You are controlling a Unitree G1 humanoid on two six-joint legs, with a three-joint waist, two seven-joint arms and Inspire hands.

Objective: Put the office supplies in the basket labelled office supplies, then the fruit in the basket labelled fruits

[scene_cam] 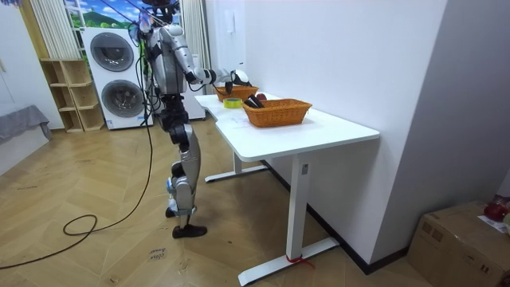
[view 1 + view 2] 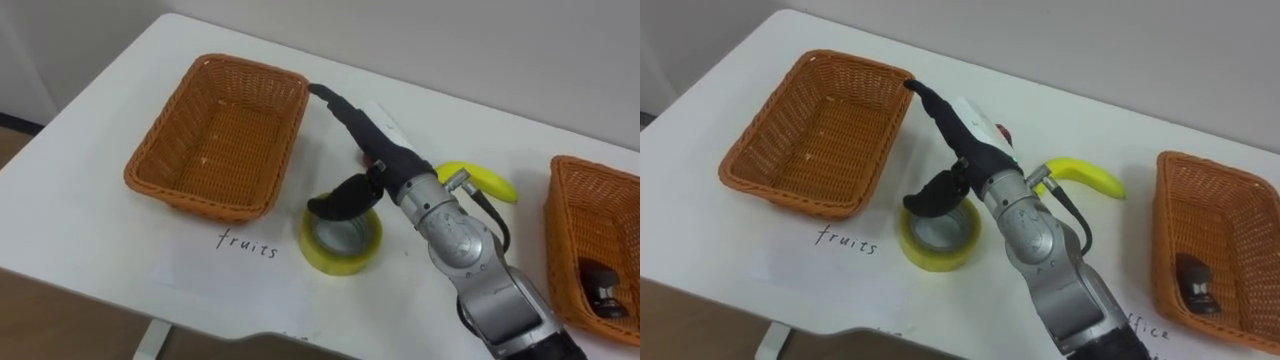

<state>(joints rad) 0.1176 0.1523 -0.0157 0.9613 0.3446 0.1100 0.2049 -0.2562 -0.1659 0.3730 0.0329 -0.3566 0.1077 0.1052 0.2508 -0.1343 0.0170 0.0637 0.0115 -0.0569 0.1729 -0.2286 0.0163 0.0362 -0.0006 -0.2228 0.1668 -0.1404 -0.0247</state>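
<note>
My right hand [image 2: 372, 138] reaches in from the lower right over the white table [image 2: 80, 220], its fingers straight and pointing at the back right corner of the empty wicker fruit basket [image 2: 160, 165]. Its thumb hangs bent just above a yellow tape roll [image 2: 342, 245], which lies flat in front of that basket. Nothing shows in the hand's grasp. A yellow banana [image 2: 482, 181] lies right of the wrist. At the right edge stands a second wicker basket [image 2: 565, 235] with a dark object [image 2: 602, 285] inside. A small red bit peeks from behind the hand; I cannot tell what it is.
A handwritten label "fruits" [image 2: 247, 243] lies in front of the left basket, another label [image 2: 1145, 326] by the right one. In the room view the robot stands at the table's far end [image 1: 239, 119], with washing machines [image 1: 115, 76] behind it and a wall along the table.
</note>
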